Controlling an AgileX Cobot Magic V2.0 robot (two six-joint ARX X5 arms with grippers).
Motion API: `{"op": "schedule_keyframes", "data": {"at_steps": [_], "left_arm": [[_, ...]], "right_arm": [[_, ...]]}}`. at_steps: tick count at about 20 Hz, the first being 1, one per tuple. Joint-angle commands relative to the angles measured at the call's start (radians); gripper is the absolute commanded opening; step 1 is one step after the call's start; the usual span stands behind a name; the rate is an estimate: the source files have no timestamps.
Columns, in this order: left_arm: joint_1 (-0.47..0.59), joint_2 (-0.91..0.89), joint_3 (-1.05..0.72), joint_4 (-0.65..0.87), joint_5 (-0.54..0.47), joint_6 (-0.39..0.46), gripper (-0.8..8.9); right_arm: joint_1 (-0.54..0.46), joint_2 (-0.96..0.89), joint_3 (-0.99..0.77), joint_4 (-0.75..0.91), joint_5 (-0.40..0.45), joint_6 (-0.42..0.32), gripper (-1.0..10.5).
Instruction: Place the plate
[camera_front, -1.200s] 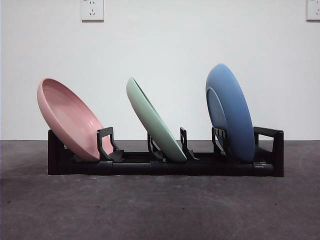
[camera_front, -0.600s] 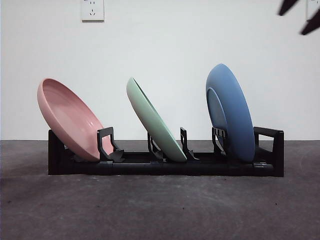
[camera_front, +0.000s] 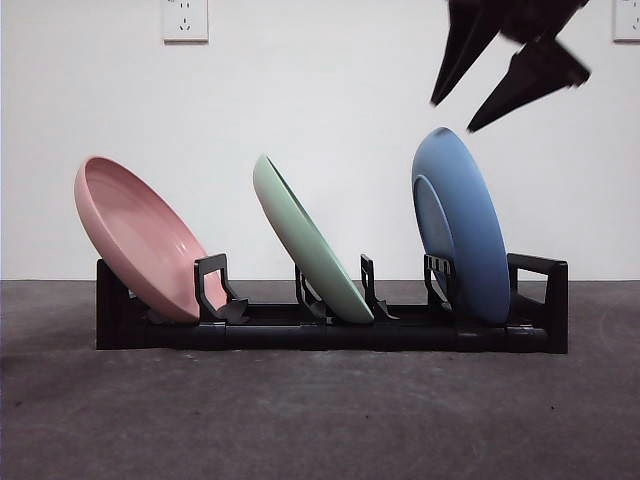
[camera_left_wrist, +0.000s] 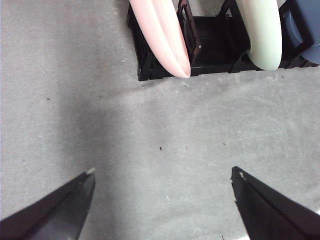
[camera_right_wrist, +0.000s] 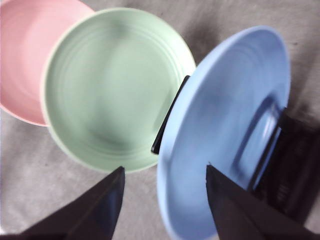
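The right gripper now fills the front view's one o'clock corner, two dark jaws spread wide and holding nothing, where half a second ago only slim black tips showed at the top right edge and a second ago there was no arm at all. It hangs just above the rim of the blue plate, not touching it; from the right wrist the open jaws frame that plate's edge. The blue plate stands almost upright in the slot at the three o'clock end of the black rack, exactly as in both earlier frames. At the rack's centre the green plate leans toward nine o'clock, unchanged, and at the nine o'clock end the pink plate tilts the same way, also unmoved. The left gripper waits well back over bare grey table, its jaws parted and empty, the rack at its far side.
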Motion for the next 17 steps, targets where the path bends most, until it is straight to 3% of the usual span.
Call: {"op": "schedule_keyframes", "data": {"at_steps": [1, 5, 10, 14, 17], "left_arm": [[-0.002, 0.005, 0.024, 0.006, -0.001, 0.001, 4.37], [-0.002, 0.005, 0.024, 0.006, -0.002, 0.001, 4.37], [-0.002, 0.005, 0.024, 0.006, -0.002, 0.001, 4.37], [-0.002, 0.005, 0.024, 0.006, -0.002, 0.001, 4.38], [-0.003, 0.005, 0.024, 0.006, -0.002, 0.001, 4.37]], "right_arm": [[0.014, 0.042, 0.024, 0.042, -0.001, 0.003, 2.5], [0.022, 0.081, 0.024, 0.068, -0.002, 0.003, 1.0], [0.028, 0.1, 0.024, 0.069, -0.001, 0.003, 0.1], [0.027, 0.099, 0.025, 0.064, -0.016, 0.012, 0.1], [0.027, 0.095, 0.034, 0.055, -0.105, 0.042, 0.1]]}}
